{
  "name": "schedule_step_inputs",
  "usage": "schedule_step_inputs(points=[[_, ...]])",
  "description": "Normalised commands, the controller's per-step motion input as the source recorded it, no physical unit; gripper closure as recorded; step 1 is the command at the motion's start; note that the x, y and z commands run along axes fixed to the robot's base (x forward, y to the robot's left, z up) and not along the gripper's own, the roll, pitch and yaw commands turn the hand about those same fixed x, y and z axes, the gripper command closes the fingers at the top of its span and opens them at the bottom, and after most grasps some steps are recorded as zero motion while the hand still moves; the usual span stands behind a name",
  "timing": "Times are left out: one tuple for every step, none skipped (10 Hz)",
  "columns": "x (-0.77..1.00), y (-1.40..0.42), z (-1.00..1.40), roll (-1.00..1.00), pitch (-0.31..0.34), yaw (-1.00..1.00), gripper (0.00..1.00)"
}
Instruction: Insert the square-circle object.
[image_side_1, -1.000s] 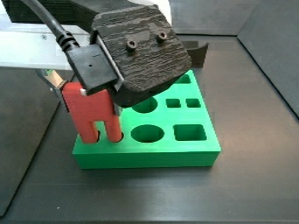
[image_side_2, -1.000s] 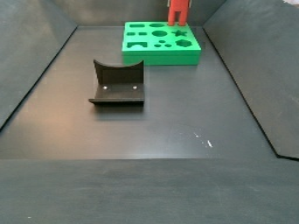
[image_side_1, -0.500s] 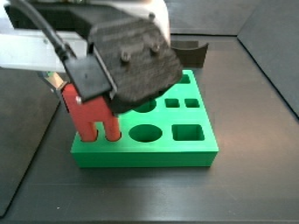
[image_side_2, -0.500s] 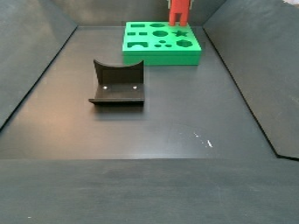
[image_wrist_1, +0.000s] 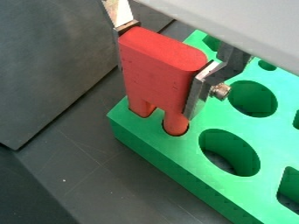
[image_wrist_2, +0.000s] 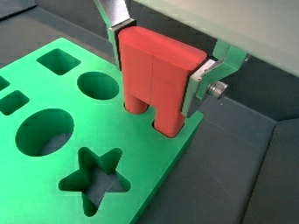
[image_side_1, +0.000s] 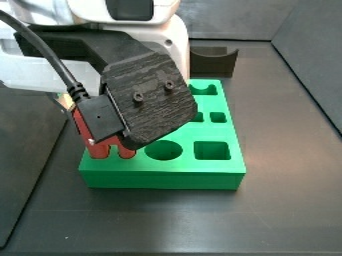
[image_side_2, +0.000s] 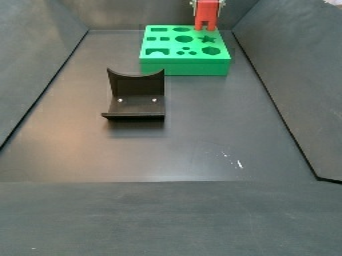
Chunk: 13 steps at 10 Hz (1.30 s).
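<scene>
The square-circle object (image_wrist_1: 158, 74) is a small red piece with two short pegs. My gripper (image_wrist_1: 163, 57) is shut on its flat body, a silver finger (image_wrist_1: 205, 83) on each narrow side. It stands upright at a corner of the green board (image_wrist_1: 146, 149). Both peg tips sit in holes in the board's top, and the body is still above the surface. Another wrist view shows the same grip (image_wrist_2: 160, 61) on the piece (image_wrist_2: 158, 74) over the board (image_wrist_2: 146, 149). In a side view the piece (image_side_1: 96, 138) is at the board's near left corner (image_side_1: 160, 175).
The dark fixture (image_side_2: 134, 95) stands on the floor, well apart from the green board (image_side_2: 185, 67), and shows behind the board in a side view (image_side_1: 214, 58). The board's top has round, square and star holes (image_wrist_2: 100, 179). Dark walls ring the floor.
My gripper has come down with the red piece. Its pegs, which hung just above the board's corner, now stand lower, with their tips inside the holes.
</scene>
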Motion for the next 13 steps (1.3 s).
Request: schedule_step_inputs(points=[[0.0,0.0,-0.64,-0.02,-0.191,-0.01,1.0],[0.0,0.0,-0.69,-0.02,-0.156,-0.06,1.0],[0.02,0.0,-0.7,0.02,-0.069,-0.18,1.0],[0.01,-0.02,-0.79,0.06,-0.057,-0.18,1.0],[0.11,-0.05,-0.87,0.1,0.0,-0.08,1.0],[0.15,-0.07,-0.85,0.13,0.021,-0.03,1.0],[0.29,-0.08,-0.81,0.12,0.081,-0.01,1.0],[0.39,-0.09,-0.81,0.1,0.117,-0.01,1.0],[0.35,-0.07,-0.77,0.09,0.11,-0.02,1.0],[0.13,0.0,-0.61,0.07,0.011,-0.01,1.0],[-0.04,0.02,-0.55,0.02,-0.083,0.0,1.0],[-0.03,0.09,-0.24,-0.17,-0.177,0.0,1.0],[0.0,0.0,0.0,0.0,0.0,0.0,1.0]])
